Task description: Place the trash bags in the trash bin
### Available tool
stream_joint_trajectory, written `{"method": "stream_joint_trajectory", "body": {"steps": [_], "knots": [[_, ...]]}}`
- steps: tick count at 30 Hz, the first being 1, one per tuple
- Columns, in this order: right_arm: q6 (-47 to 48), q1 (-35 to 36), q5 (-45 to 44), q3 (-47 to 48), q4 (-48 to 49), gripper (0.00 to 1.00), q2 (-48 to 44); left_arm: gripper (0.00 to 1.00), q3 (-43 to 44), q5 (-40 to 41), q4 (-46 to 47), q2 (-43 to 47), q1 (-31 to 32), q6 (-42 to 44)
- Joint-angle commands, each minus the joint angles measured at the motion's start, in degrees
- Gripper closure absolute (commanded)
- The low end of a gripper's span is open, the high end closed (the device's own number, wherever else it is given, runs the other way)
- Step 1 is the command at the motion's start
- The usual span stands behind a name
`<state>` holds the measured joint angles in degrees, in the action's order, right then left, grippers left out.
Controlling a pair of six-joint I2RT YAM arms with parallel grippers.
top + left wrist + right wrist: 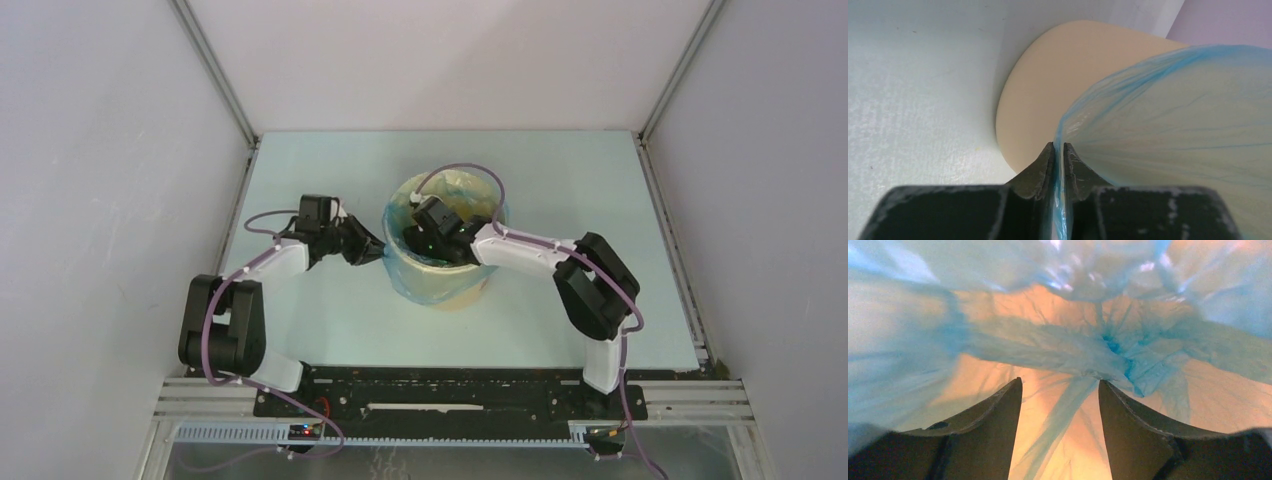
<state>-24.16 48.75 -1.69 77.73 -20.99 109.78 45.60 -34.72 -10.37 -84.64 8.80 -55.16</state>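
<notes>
**A:** From above, where do we stand?

**B:** We see the trash bin (465, 298) upright in the middle of the tabletop (330, 320). The trash bag (415, 283) is already in it, and its blue film laps over the rim and down the outer wall on the near and left sides. Our left fingers (366, 249) sit against that wall. Our right arm (525, 252) reaches over the rim, with its wrist down in the mouth.

**A:** And the far rim?

**B:** We cannot tell whether film covers it.

**A:** What does the left wrist view give us?

**B:** There the left fingers are closed to a sliver, pinching the bag's edge just outside the bin. The film fans out from that pinch across the bin's side.

**A:** And the right wrist view?

**B:** Our right fingers (993, 435) stand well apart and hold nothing. A strand of film runs between them but is not clamped. Ahead of them the bag gathers into a puckered bunch against the tan inside of the bin.

**A:** So what is left?

**B:** We judge the main part done, since the bag is inside and partly cuffed over the rim. We would say three things remain: pressing the bunched middle down, settling the hem the rest of the way round, and letting go.
</notes>
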Motion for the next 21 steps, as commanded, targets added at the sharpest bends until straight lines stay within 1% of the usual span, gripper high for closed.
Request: {"method": "stream_joint_trajectory", "body": {"steps": [1, 3, 5, 10, 12, 13, 15, 18, 19, 20, 21], "knots": [[1.64, 0.12, -2.39, 6.80, -5.88, 0.32, -6.76, 0.79, 3.84, 0.68, -0.64, 2.07, 0.52, 0.72], [2.00, -0.05, -2.66, 7.71, -6.68, 0.31, -8.50, 0.74, 4.73, 2.03, -3.14, 2.72, 0.49, 2.78], [2.01, -0.22, -3.04, 9.11, -8.24, 0.30, -9.64, 0.73, 5.05, 2.95, -5.22, 3.26, 0.44, 4.35], [2.04, -0.76, -4.10, 13.62, -12.96, 0.30, -11.93, 0.66, 5.10, 3.84, -7.05, 4.27, 0.49, 6.28], [2.75, -0.89, -4.35, 15.93, -14.61, 0.28, -13.18, 0.60, 5.42, 5.14, -8.64, 5.12, 0.43, 7.77], [3.12, -1.10, -3.73, 17.37, -15.58, 0.27, -13.87, 0.54, 5.76, 6.02, -9.73, 5.62, 0.43, 8.85], [3.62, -1.60, -2.63, 21.16, -18.64, 0.22, -15.35, 0.40, 6.59, 7.89, -12.46, 6.96, 0.43, 11.33], [4.29, -2.66, -0.51, 25.17, -22.32, 0.17, -19.51, 0.24, 6.78, 9.73, -15.23, 10.30, 0.43, 14.15], [4.25, -3.36, 0.47, 25.76, -23.17, 0.16, -21.40, 0.12, 6.59, 10.37, -16.36, 11.60, 0.43, 14.80], [4.36, -4.25, 1.03, 25.97, -23.85, 0.15, -23.29, 0.08, 6.34, 10.99, -17.54, 12.92, 0.43, 15.59], [4.45, -5.19, 2.56, 26.05, -24.67, 0.14, -25.44, 0.06, 6.21, 11.86, -19.08, 14.44, 0.43, 16.39]]}}
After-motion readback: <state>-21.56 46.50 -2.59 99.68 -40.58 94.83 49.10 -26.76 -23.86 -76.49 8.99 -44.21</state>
